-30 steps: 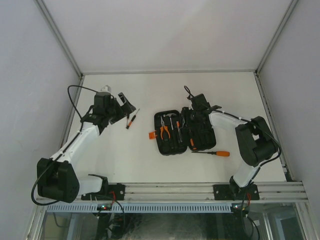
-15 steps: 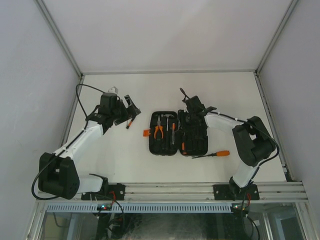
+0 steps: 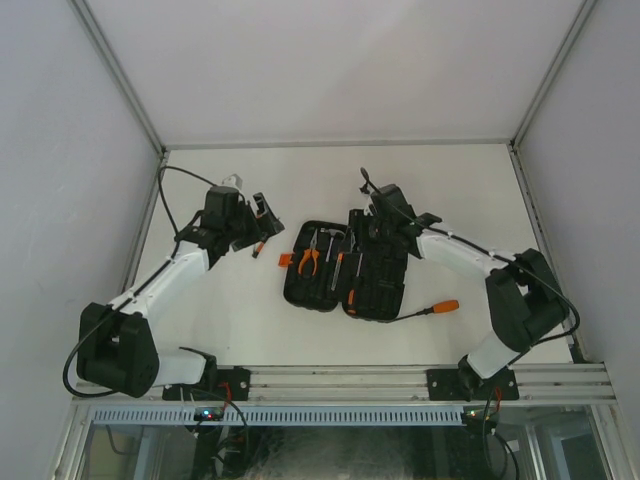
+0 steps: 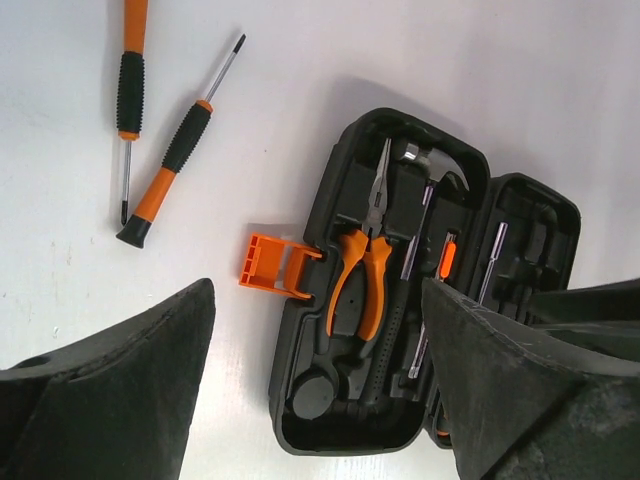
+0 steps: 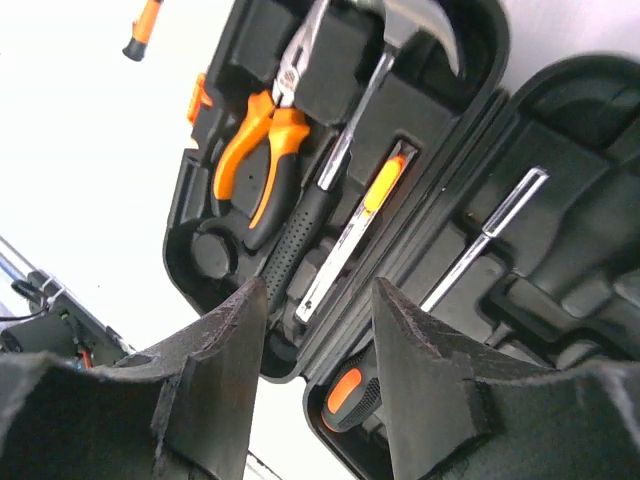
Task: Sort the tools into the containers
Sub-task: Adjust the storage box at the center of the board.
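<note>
The black tool case point(image 3: 322, 291) lies open mid-table, its orange latch point(image 4: 272, 268) on the left. Orange-handled pliers point(image 4: 364, 272) and a black-handled hammer point(image 5: 336, 176) sit in its moulded slots. An orange-and-black screwdriver handle point(image 5: 352, 394) lies in the lid half. Two loose screwdrivers point(image 4: 176, 160) lie on the table left of the case. A third screwdriver point(image 3: 428, 311) lies right of the case. My left gripper point(image 4: 315, 390) is open and empty above the table just left of the case. My right gripper point(image 5: 315, 385) is open, low over the case's hinge.
White walls close in the table on the left, back and right. The metal rail with the arm bases point(image 3: 340, 382) runs along the near edge. A thin steel rod point(image 5: 486, 248) sits in the lid half.
The case has slid left and turned a little, with my right gripper moving left along with it. My left gripper has moved slightly right, closer to the case's left side.
</note>
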